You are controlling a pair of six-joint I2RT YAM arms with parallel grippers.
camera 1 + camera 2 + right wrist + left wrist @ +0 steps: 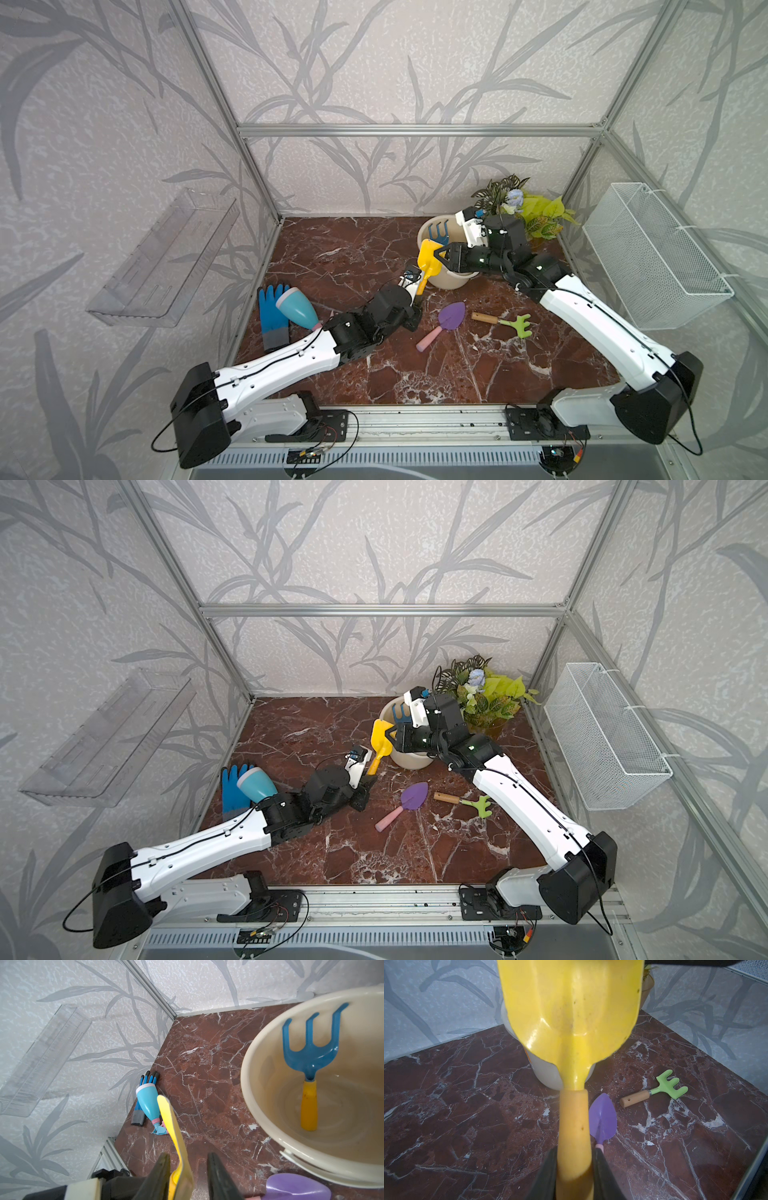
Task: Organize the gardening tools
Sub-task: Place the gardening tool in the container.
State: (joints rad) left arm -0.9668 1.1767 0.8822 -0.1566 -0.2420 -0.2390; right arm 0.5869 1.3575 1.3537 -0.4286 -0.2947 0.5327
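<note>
Out over the middle of the table (332, 257), the left tool (574, 1159) is clamped on the orange-yellow handle of the yellow shovel (430, 259), with the blade tilted up toward the bucket. Its wrist view shows both black fingers pressed to the handle's sides, which neither top view makes plain. The right tool (189, 1156) straddles the blade. From its wrist view, one finger sits against the thin yellow edge and marble shows between the blade and the other finger, so the jaws stand slightly apart.

Just behind the shovel stands the cream bucket (446, 280), smooth and round. The right wrist view looks down into it, where the blue fork (311, 1051) leans on the inner wall with its yellow handle at the bottom.

On the glossy red-brown marble near the left wrist lies the purple trowel (452, 316) with its matte pink handle. The green rake (515, 324), wooden-handled, is near it but apart. The cone-shaped light-blue spray bottle (297, 309) lies on the blue glove (270, 311) by the left wall, and only the right wrist view shows its trigger.

The left arm stretches low and forward. The right arm comes in from the right, its wrist folded over the bucket's mouth.
</note>
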